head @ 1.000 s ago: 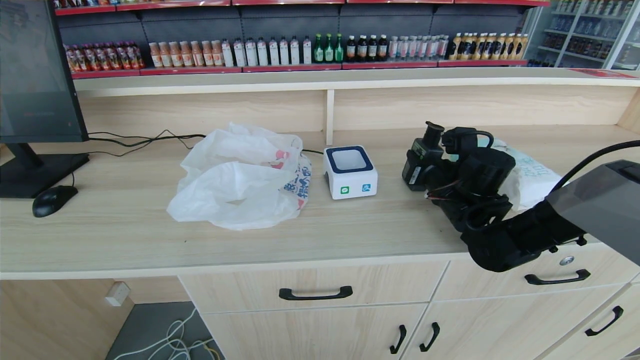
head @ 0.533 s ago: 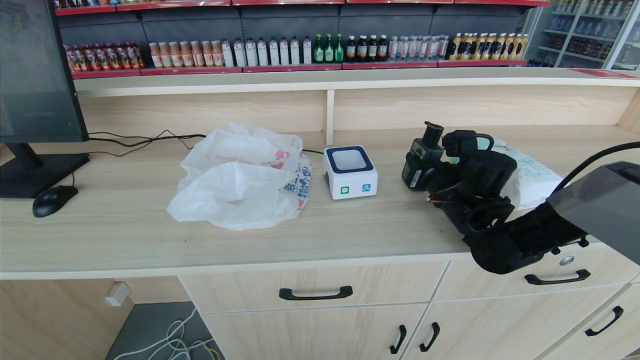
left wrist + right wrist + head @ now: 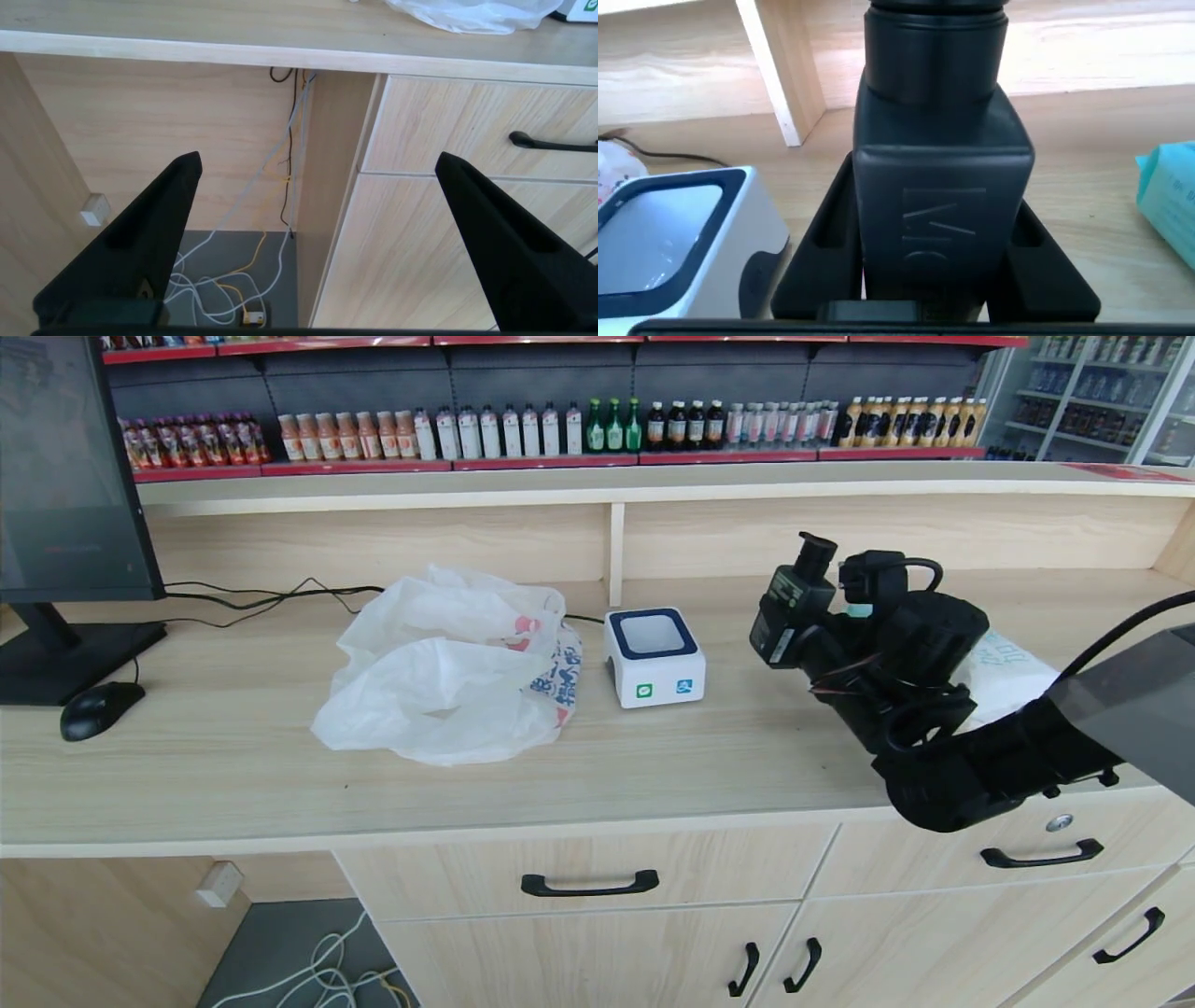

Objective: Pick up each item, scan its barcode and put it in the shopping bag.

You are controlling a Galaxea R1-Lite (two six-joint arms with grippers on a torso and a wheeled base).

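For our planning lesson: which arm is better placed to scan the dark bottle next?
Right. Its jaws are shut on the dark bottle, held close beside the scanner. The left arm's jaws are open in front of the counter, facing the drawers.

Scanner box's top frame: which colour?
Dark blue, on the white cube-shaped scanner box; clearest in head view.
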